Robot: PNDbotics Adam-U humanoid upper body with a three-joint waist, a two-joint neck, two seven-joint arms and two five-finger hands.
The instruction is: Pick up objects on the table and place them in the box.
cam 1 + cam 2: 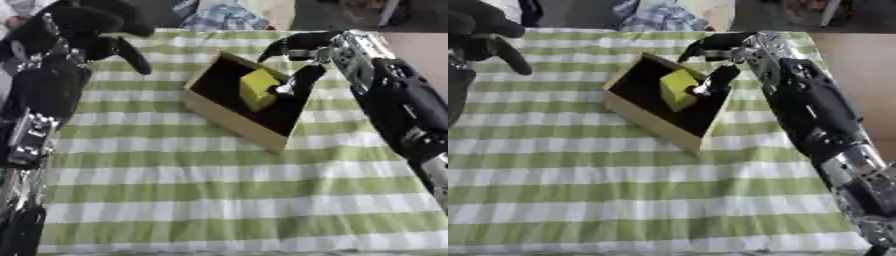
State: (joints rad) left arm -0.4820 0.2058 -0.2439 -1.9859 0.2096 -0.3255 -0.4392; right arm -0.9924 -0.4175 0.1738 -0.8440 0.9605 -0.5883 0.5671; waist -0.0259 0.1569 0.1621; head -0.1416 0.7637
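Yellow block [257, 89] inside the shallow wooden box [229, 120], tilted on the dark floor of the box, nearer its far right wall. Box askew on the green-and-white striped cloth [219, 195] covering the desk, one corner pointing toward the near edge.

Right robot hand [297, 60] over the far right corner of the box, reaching in from the right. One finger [302, 80] angled down into the box, its tip right beside the block, at the block's right side; touching or just clear of it, cannot tell. Other fingers spread and stretched out above the far rim of the box, away from the block. Hand spread wide, nothing clasped in it.

Left robot hand [83, 35] raised well left of the box, over the far left part of the cloth. Fingers bent downward, one long dark finger [133, 56] hanging toward the cloth; nothing seen in its hold, and how far curled, cannot tell.

Crumpled plaid fabric [223, 17] lying beyond the box, past the far edge of the desk.
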